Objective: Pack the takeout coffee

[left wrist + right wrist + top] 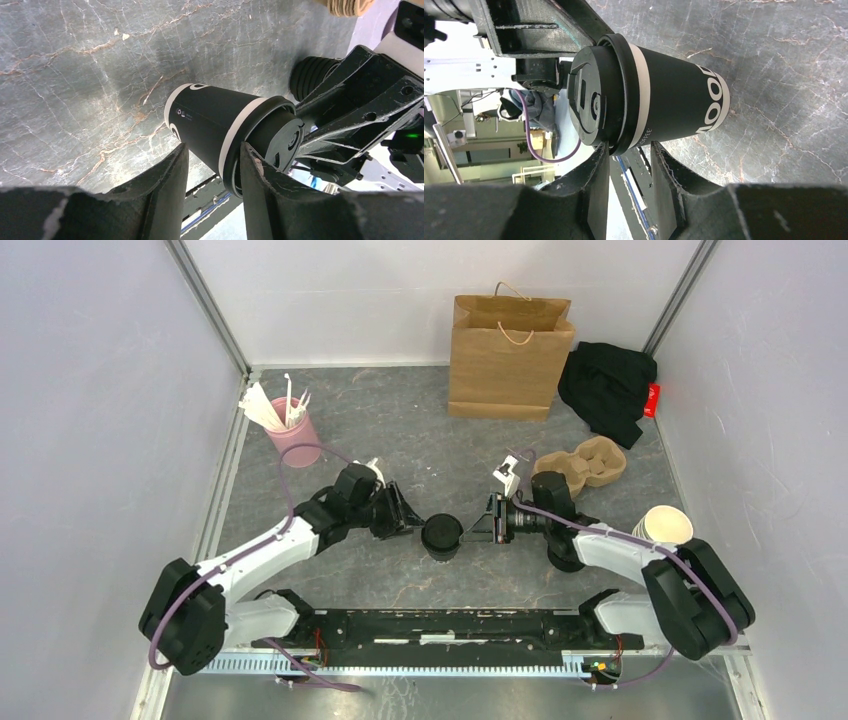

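Beyond takeout coffee, paper bag (upright)

The left gripper and right gripper block both sides of the takeout coffee. Beyond it, bare tabletop lies open up to the paper bag, with the cup carrier beyond-right.

I am watching from the top camera, which is hanging high above and behind the left arm and right arm, looking down over the whole table to the back wall. The left wrist camera is skimming low, facing rightward, very close to the takeout coffee. The right wrist camera is facing back leftward, equally close. All three are sharing that cup.
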`<action>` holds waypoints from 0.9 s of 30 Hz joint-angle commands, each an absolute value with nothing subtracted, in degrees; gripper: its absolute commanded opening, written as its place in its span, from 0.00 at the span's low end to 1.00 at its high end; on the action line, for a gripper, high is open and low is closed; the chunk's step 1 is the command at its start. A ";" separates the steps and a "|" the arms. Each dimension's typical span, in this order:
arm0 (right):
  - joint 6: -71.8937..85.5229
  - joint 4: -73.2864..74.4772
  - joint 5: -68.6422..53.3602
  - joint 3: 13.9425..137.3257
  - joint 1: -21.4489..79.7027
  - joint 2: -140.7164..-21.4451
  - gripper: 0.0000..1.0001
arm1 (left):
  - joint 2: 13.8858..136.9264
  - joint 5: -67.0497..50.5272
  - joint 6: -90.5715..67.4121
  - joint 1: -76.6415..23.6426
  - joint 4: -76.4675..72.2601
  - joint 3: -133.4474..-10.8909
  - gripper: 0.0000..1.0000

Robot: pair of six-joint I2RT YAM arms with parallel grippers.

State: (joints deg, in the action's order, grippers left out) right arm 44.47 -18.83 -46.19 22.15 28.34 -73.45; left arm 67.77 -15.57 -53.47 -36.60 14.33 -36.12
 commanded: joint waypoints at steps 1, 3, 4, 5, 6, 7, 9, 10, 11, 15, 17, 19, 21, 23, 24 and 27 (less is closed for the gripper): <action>32.71 -9.60 -32.74 15.57 27.88 -80.97 0.36 | 71.69 -9.80 -53.06 -37.62 26.60 -26.12 0.45; 31.00 -7.96 -32.51 16.03 27.51 -81.86 0.35 | 71.60 -10.18 -53.00 -37.62 26.20 -24.54 0.45; 30.42 -7.09 -32.52 16.63 27.41 -81.48 0.36 | 70.82 -10.01 -53.09 -37.73 26.60 -24.18 0.44; 29.97 -6.37 -32.26 17.22 27.44 -80.72 0.36 | 69.94 -9.98 -53.24 -37.84 26.71 -23.95 0.44; 29.45 -5.39 -31.61 17.75 27.39 -79.67 0.36 | 69.17 -10.19 -53.60 -37.99 26.88 -23.84 0.44; 28.46 -3.78 -30.76 18.75 27.39 -78.93 0.36 | 68.22 -10.55 -53.94 -38.00 27.48 -23.94 0.43; 25.88 -0.45 -29.27 21.31 27.36 -79.01 0.36 | 65.66 -11.66 -54.98 -38.12 28.44 -24.36 0.43; 24.40 1.61 -29.24 23.14 27.28 -79.74 0.36 | 64.14 -12.65 -55.50 -38.14 28.63 -24.55 0.43; 23.39 2.55 -30.60 24.72 27.36 -80.42 0.35 | 62.76 -13.45 -55.90 -38.19 28.57 -24.70 0.44; 22.68 1.41 -41.36 30.57 27.51 -82.45 0.35 | 58.44 -17.98 -56.55 -38.23 26.23 -26.54 0.49; 22.97 1.80 -43.34 33.50 27.50 -82.27 0.36 | 58.31 -19.34 -56.05 -38.23 26.15 -27.94 0.50; 23.64 2.27 -44.90 35.87 27.50 -82.26 0.37 | 58.73 -19.33 -55.09 -38.23 27.16 -29.78 0.53; 24.84 3.11 -45.64 37.88 27.50 -82.38 0.38 | 58.73 -19.23 -54.93 -38.23 27.24 -31.49 0.56; 26.25 3.72 -46.52 39.99 27.53 -81.98 0.41 | 58.50 -18.53 -55.01 -38.15 28.12 -33.37 0.61; 26.51 4.32 -46.52 41.06 27.50 -81.60 0.42 | 58.25 -17.91 -55.02 -38.15 29.04 -34.40 0.63; 26.41 7.32 -45.97 43.80 27.51 -80.11 0.47 | 56.81 -15.93 -55.00 -38.12 31.46 -37.56 0.68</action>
